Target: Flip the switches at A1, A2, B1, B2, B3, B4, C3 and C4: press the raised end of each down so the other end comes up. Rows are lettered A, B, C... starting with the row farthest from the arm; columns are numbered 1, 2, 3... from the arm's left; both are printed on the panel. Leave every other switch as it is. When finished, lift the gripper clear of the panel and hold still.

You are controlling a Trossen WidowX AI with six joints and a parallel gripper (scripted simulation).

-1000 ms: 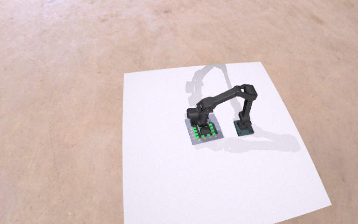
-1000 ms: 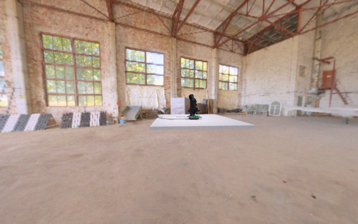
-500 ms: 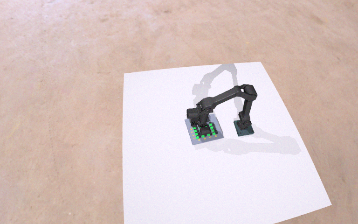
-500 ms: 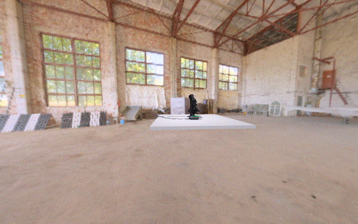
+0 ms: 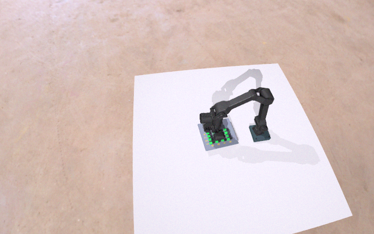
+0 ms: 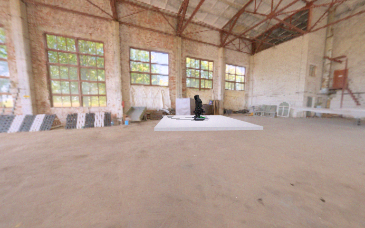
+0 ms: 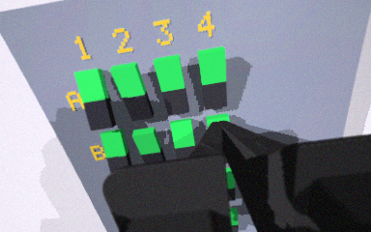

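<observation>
The grey-blue panel (image 5: 208,147) (image 7: 290,53) fills much of the wrist view. In that view switches A1 (image 7: 90,84), A2 (image 7: 128,79), A3 (image 7: 169,72) and A4 (image 7: 213,65) show whole, green at the far half, black at the near half. B1 (image 7: 114,144), B2 (image 7: 147,141) and B3 (image 7: 183,133) show partly; B2 looks darker green. My gripper (image 7: 218,128) is shut and empty, its tip over the near part of B4 (image 7: 217,117). Whether it touches is unclear. Most of rows C and D is hidden. Which ends are raised is hard to tell.
The panel lies on a white table (image 5: 171,179) (image 6: 177,125). The arm's base (image 5: 259,137) stands to the right of the panel in the top view. Arm shadows fall across the table and part of the panel.
</observation>
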